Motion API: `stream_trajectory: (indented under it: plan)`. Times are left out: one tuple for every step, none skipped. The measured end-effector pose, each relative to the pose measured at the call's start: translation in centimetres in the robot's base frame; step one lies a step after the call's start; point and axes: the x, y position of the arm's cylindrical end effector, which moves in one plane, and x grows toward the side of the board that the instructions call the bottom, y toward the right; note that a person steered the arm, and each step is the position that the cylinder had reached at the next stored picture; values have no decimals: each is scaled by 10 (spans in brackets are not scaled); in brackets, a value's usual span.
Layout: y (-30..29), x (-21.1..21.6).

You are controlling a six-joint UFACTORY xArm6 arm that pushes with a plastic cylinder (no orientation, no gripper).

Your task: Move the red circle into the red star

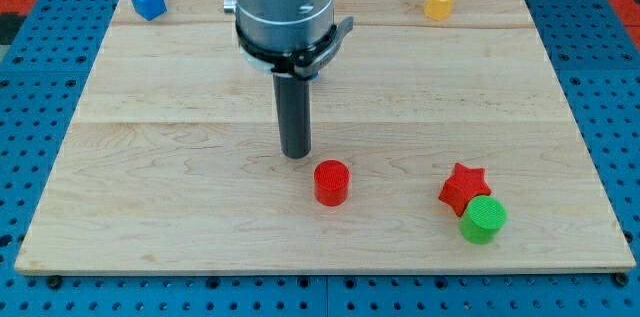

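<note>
The small red cylindrical block, the red circle (331,182), stands on the pale wooden desk (150,187), below the middle of the view. The red star-shaped block (463,187) lies well apart toward the view's right, touching a green cylindrical block (483,219). There is no claw here, only my tip (295,154), which holds nothing and sits just beside the circle, up and to its left. The circle looks light, rigid and likely to slide easily. It probably wants contact on its left face; off-centre, its round side may slip away.
</note>
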Motion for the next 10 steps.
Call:
stream_trajectory:
  plan:
    - [30,21]
    - [72,34]
    - [59,29]
    - [48,30]
    - [47,56]
    - [31,57]
    - [62,57]
    - [69,70]
    - [72,90]
    - [116,86]
